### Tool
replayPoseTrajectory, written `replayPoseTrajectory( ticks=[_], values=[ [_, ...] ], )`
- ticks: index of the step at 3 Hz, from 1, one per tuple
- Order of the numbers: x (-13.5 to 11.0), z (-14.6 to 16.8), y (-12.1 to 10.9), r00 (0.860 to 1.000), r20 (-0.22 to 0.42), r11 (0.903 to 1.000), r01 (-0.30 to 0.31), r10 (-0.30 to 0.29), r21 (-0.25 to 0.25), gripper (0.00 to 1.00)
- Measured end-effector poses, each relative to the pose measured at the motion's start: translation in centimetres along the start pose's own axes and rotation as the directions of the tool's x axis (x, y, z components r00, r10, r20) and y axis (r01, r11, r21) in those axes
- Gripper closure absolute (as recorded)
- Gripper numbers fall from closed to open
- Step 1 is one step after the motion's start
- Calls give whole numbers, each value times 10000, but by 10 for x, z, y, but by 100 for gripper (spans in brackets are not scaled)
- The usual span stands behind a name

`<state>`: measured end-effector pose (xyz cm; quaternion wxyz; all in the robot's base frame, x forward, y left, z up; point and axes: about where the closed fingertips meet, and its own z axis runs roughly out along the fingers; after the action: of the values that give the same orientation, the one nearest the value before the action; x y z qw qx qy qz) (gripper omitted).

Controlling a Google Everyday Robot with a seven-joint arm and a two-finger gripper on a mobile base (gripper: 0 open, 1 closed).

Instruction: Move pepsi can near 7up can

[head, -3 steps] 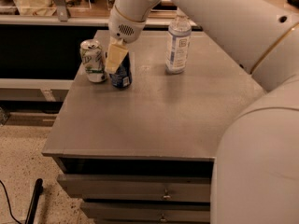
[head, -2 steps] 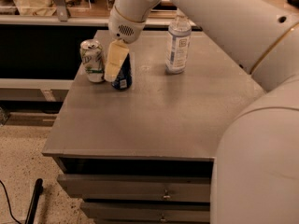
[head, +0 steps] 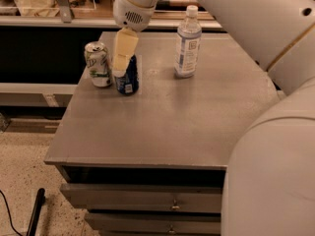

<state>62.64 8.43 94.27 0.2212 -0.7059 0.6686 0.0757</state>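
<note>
Gripper sits over pepsi can top; open, not clamped. 7up can just beside gripper.

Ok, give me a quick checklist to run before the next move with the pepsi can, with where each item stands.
1. Pepsi can upright on the table: ok.
2. Pepsi can near the 7up can: ok, they stand side by side.
3. 7up can upright: ok.
4. Hand over the pepsi can's top: ok.
5. Hand's hold on the pepsi can: none, the hand is open.
6. Water bottle apart from the cans: ok.
</note>
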Motion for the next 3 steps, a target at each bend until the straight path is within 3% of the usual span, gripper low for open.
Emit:
replayPoseTrajectory(
  ticks=[1, 2, 3],
  values=[
    [3, -16, -4, 9995, -136, 9995, 279, -277, 138, 0],
    [18, -30, 1, 9961, -63, 9961, 881, -881, -51, 0],
    [18, -29, 1, 9923, -56, 9923, 1237, -1237, -63, 0]
  ],
)
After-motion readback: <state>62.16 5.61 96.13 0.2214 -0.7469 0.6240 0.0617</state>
